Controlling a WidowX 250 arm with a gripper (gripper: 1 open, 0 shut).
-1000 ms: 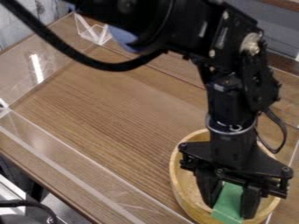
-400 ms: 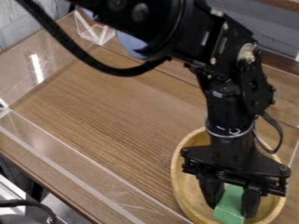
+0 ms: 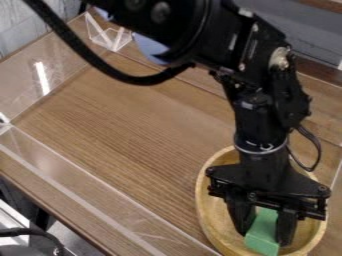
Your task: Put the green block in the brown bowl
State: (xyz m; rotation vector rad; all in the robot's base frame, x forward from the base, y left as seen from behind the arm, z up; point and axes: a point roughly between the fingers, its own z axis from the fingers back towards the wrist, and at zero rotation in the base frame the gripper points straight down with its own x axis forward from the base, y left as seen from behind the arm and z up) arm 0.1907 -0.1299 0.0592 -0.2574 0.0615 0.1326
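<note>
The brown bowl (image 3: 211,222) sits at the bottom right of the wooden table, a round tan wooden dish with a thick rim. My black gripper (image 3: 263,232) points down into it from above. Its two fingers are shut on the green block (image 3: 265,238), which stands on end between them, low inside the bowl. I cannot tell whether the block touches the bowl's floor. The arm hides much of the bowl's inside.
The wooden table (image 3: 120,130) is ringed by clear plastic walls (image 3: 40,70) at the left, back and front. Black cables (image 3: 80,55) arc from the arm at the upper left. The table's front edge runs close below the bowl.
The gripper with the green block has shifted very slightly to the left in the bowl; otherwise the scene is the same.
</note>
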